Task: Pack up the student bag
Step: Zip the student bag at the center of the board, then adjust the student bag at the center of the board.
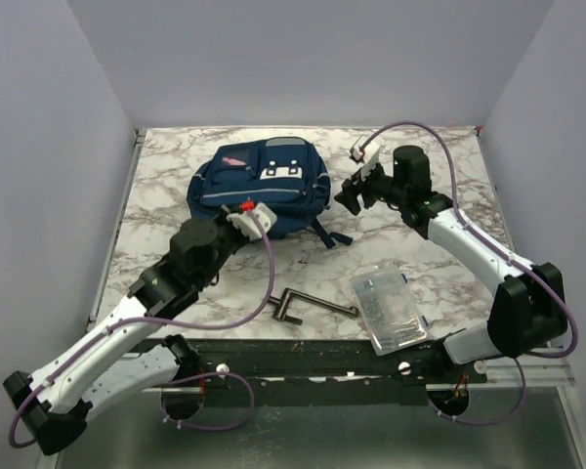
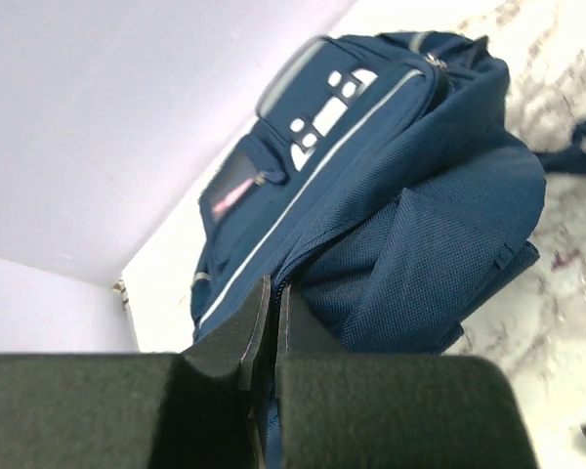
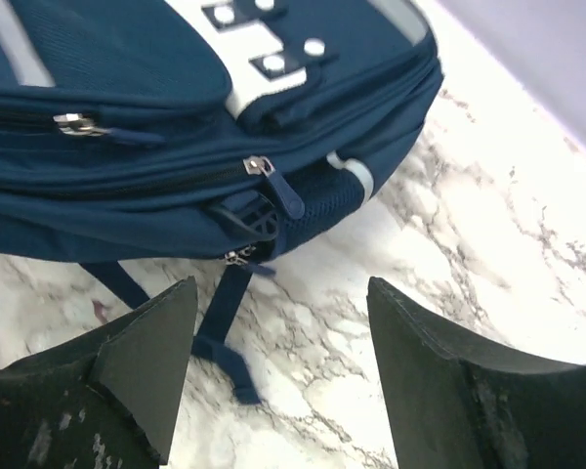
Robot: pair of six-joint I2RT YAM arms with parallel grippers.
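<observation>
My left gripper (image 2: pixel 273 293), fingers pressed together, noses against the near edge of the student bag (image 1: pixel 259 186); whether it pinches fabric I cannot tell. The navy bag is tilted, its near side raised off the marble table (image 1: pixel 439 166). Just right of the bag, my right gripper (image 3: pixel 281 288) stands spread and empty. Nearer than the bag lies a clear packet (image 1: pixel 389 308).

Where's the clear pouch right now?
In the top view, the clear pouch lies near the front edge of the table on the right, between the black tool and the right arm's base, apart from the bag.
</observation>
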